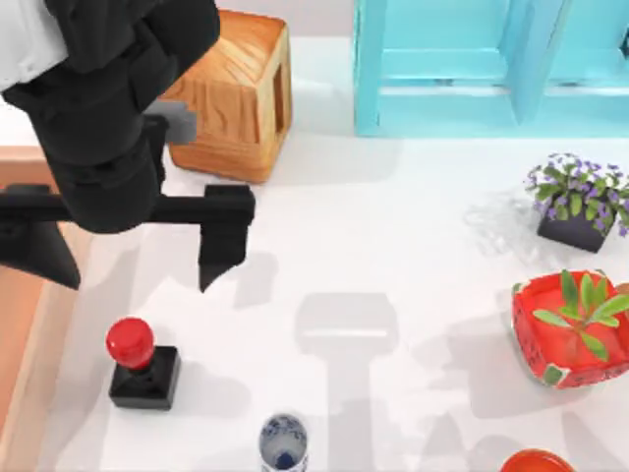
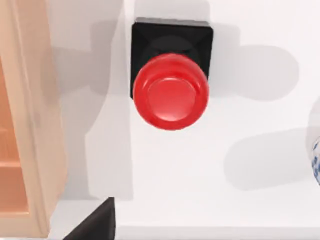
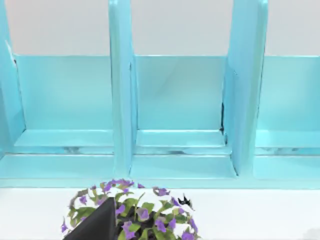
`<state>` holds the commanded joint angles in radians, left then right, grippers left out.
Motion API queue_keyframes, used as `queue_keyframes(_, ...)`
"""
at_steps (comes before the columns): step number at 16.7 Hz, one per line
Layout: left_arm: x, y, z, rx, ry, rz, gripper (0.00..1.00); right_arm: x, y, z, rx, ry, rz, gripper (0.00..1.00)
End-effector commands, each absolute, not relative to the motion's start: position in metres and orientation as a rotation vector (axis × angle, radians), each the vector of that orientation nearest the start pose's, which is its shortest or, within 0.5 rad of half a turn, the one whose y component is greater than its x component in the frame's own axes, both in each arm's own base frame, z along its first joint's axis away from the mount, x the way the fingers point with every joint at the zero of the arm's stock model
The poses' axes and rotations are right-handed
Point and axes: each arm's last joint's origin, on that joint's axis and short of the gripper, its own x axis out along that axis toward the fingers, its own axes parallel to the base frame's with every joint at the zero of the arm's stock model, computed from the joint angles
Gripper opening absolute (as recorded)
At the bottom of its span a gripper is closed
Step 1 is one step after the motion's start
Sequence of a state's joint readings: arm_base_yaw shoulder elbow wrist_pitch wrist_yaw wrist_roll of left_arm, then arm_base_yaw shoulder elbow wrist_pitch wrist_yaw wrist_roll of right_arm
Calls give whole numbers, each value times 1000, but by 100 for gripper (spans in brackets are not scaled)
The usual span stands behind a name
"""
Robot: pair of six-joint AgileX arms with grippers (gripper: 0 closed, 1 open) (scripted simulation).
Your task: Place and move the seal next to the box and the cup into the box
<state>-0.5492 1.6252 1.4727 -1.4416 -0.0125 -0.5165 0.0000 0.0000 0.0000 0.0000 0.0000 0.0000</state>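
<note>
Left gripper (image 1: 133, 251) hangs above table's left part, fingers (image 1: 222, 236) spread wide, nothing between them. Seal (image 1: 141, 362) stands upright on white table (image 1: 393, 246), toward near edge from gripper, apart from fingers. Box (image 1: 25, 324) at table's left edge, pale rim just beside seal. Cup (image 1: 283, 441) at near edge, right of seal, bare table between. Right gripper's fingers: cannot tell; its wrist view faces turquoise shelf (image 3: 175, 110) and purple-flowered plant (image 3: 132, 210).

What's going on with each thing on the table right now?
seal: upright on the table, free, beside the box.
cup: upright, outside the box.
box: its visible part holds nothing.
left end effector: open, above the seal.
red planter: upright at the right.
</note>
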Motion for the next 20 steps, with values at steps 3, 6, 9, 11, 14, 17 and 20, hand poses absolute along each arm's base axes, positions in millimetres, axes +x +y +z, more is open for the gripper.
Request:
queue_keyframes(3, 234, -187, 266, 47, 1579, -5, 100, 106, -1, 160, 0, 0, 0, 100)
queue_keyframes(6, 209, -225, 245, 34, 1570, -9, 100, 106, -1, 160, 0, 0, 0, 100)
queue_keyframes(9, 184, -252, 226, 19, 1569, -13, 100, 106, -1, 160, 0, 0, 0, 100)
queue_keyframes(11, 173, -261, 219, 16, 1571, -15, 100, 106, -1, 160, 0, 0, 0, 100)
queue_keyframes(14, 172, -262, 218, 16, 1572, -16, 100, 106, -1, 160, 0, 0, 0, 100)
queue_keyframes(17, 173, -262, 215, 14, 1571, -15, 100, 106, -1, 160, 0, 0, 0, 100)
queue_keyframes(20, 173, -264, 191, 17, 1572, -15, 100, 106, -1, 160, 0, 0, 0, 100)
